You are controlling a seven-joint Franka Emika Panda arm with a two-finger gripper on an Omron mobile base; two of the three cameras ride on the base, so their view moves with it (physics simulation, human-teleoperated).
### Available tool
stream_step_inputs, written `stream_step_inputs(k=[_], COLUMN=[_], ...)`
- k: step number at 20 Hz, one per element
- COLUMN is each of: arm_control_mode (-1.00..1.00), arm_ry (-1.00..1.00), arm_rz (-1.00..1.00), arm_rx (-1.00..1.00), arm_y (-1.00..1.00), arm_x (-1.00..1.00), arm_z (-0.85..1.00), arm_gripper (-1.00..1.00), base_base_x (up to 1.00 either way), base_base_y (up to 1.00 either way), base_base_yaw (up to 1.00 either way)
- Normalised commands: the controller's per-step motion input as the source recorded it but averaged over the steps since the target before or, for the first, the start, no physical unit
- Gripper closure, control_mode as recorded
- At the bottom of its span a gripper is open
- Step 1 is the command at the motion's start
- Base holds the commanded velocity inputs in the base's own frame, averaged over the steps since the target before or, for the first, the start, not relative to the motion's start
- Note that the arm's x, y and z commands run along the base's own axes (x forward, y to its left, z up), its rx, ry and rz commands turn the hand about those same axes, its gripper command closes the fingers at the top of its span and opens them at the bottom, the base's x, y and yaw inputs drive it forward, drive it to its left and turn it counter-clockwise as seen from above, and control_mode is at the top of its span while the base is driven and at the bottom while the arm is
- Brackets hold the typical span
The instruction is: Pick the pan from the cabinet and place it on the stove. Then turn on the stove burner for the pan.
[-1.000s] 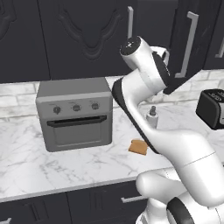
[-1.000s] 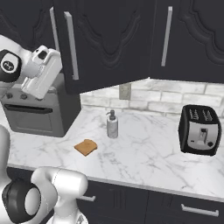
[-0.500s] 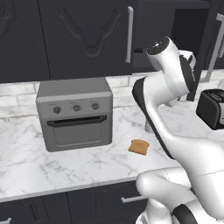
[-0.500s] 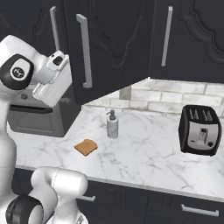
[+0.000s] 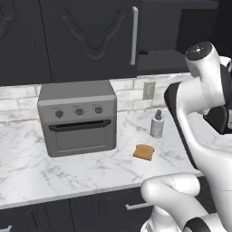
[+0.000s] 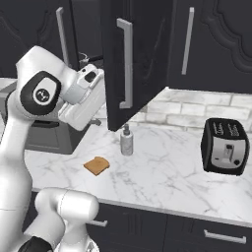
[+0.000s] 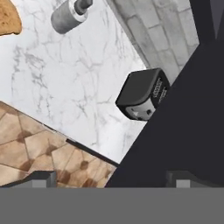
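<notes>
The cabinet (image 6: 147, 44) hangs over the counter with one door swung wide toward me; its silver bar handle (image 6: 126, 64) faces out. Its dark open inside (image 5: 172, 54) shows in the left base view. The pan is hidden in that darkness, and the stove is out of view. My gripper (image 6: 86, 110) hovers left of the open door, above the counter, tilted downward. In the hand view the gripper (image 7: 113, 179) is open, its fingertips (image 7: 41, 178) far apart with nothing between them, and the door's dark face (image 7: 183, 113) lies close on the right.
On the marble counter (image 6: 162, 172) stand a grey toaster oven (image 5: 77, 118), a soap dispenser (image 6: 126, 140), a bread slice (image 6: 96, 165) and a black toaster (image 6: 224, 146). Dark drawers (image 6: 216, 234) run below the counter edge. Tiled floor (image 7: 35, 148) shows in the hand view.
The arm has swung to the right, away from the toaster oven, and the cabinet door has come wide open. The gripper stayed open.
</notes>
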Motion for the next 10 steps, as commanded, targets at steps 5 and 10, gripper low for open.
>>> stream_step_inputs(k=[5,10], arm_control_mode=[-1.0,-1.0], arm_ry=[0.0,0.0], arm_rz=[0.0,0.0], arm_rx=[0.05,0.06], arm_y=[-0.79,-0.67], arm_x=[-0.05,-0.04], arm_z=[-0.09,-0.11], arm_gripper=[-1.0,-1.0], base_base_x=[0.0,0.0], base_base_y=[0.0,0.0], base_base_yaw=[0.0,0.0])
